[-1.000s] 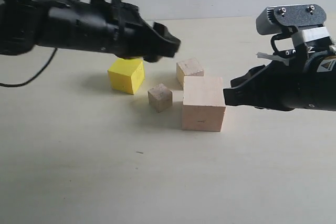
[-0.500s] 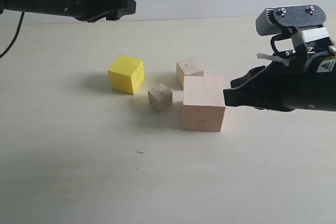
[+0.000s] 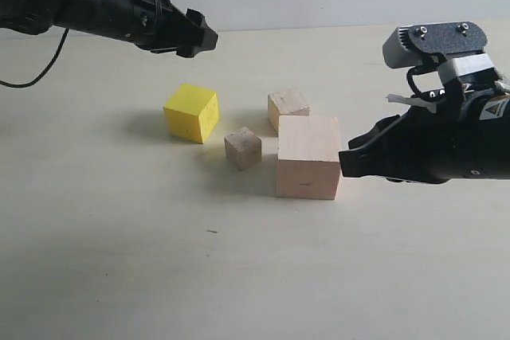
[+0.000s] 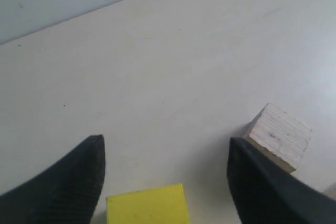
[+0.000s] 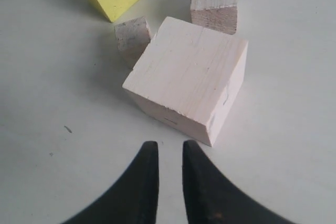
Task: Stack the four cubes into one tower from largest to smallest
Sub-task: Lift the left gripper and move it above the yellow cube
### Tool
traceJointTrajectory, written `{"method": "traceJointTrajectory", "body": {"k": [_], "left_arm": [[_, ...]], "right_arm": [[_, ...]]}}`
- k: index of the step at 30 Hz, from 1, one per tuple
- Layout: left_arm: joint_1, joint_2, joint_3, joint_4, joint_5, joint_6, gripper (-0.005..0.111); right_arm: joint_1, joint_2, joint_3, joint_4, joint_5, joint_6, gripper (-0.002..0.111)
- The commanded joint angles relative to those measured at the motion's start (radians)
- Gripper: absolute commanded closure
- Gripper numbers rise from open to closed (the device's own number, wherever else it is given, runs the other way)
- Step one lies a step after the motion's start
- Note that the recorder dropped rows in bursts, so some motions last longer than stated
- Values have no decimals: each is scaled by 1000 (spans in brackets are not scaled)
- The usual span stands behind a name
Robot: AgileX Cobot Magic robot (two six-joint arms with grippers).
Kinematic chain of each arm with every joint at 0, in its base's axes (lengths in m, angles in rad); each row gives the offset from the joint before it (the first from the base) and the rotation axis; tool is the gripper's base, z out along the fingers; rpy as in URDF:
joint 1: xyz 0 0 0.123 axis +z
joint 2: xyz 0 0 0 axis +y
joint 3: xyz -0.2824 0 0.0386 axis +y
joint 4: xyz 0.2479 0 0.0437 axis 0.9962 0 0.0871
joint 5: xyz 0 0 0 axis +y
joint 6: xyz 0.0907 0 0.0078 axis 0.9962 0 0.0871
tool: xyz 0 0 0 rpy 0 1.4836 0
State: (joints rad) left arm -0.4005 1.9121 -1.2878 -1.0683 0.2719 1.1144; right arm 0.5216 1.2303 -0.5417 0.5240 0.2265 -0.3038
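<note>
Left gripper [image 3: 203,37] hangs in the upper left of the exterior frame, above the table [image 3: 119,276] and up and behind the yellow cube [image 3: 191,112]. Its fingers are spread wide with nothing between them, and the left wrist view looks down through that gap onto the yellow cube's top edge. The right gripper [image 3: 344,161] hangs at the right of the frame, higher than the large pale cube [image 3: 307,157]. Its fingers are drawn almost together, with only a slit showing in the right wrist view, and it grips nothing.

All four cubes rest on the table in a loose cluster at centre frame, and no tower has been started. The yellow cube is at the left. The smallest tan cube [image 3: 242,148] sits between it and the large pale cube. The smaller tan cube [image 3: 288,106] lies just behind the pale one; I cannot tell whether they touch.

The yellow cube looks like the next piece to lift. It sits turned at an angle, so fingers coming down out of line with its faces could catch a corner and spin or shove it toward the smallest cube. The right gripper is not a worry yet: it is so far above the table that a small drift would not push the base into its neighbours. An off-centre placement on the pale cube would leave poor footing for the tan ones.
</note>
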Motion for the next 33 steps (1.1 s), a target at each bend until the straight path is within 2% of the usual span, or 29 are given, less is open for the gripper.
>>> {"method": "traceJointTrajectory", "body": {"k": [1, 5, 7, 10, 15, 17, 21, 26, 33], "left_arm": [[-12, -5, -6, 54, 6, -67, 42], [-19, -6, -19, 131, 35, -149, 42], [-19, -6, -55, 216, 100, -267, 42], [-19, -6, -132, 431, 183, -462, 42], [-19, 5, -267, 870, 354, -937, 42], [-19, 15, -306, 946, 412, -1027, 42], [-32, 47, -366, 957, 491, -1051, 42], [-79, 109, -404, 973, 505, -1051, 42], [-108, 195, -459, 1110, 530, -1042, 40]], "right_arm": [[2, 2, -4, -2, 4, 0, 90], [2, 2, -4, 0, 4, 0, 90], [2, 2, -4, 3, 4, 0, 90], [2, 2, -4, 3, 4, 0, 90], [2, 2, -4, 3, 4, 0, 90], [2, 2, -4, 3, 4, 0, 90], [2, 2, -4, 3, 4, 0, 90], [2, 2, -4, 3, 4, 0, 90], [2, 2, -4, 2, 8, 0, 90]]}}
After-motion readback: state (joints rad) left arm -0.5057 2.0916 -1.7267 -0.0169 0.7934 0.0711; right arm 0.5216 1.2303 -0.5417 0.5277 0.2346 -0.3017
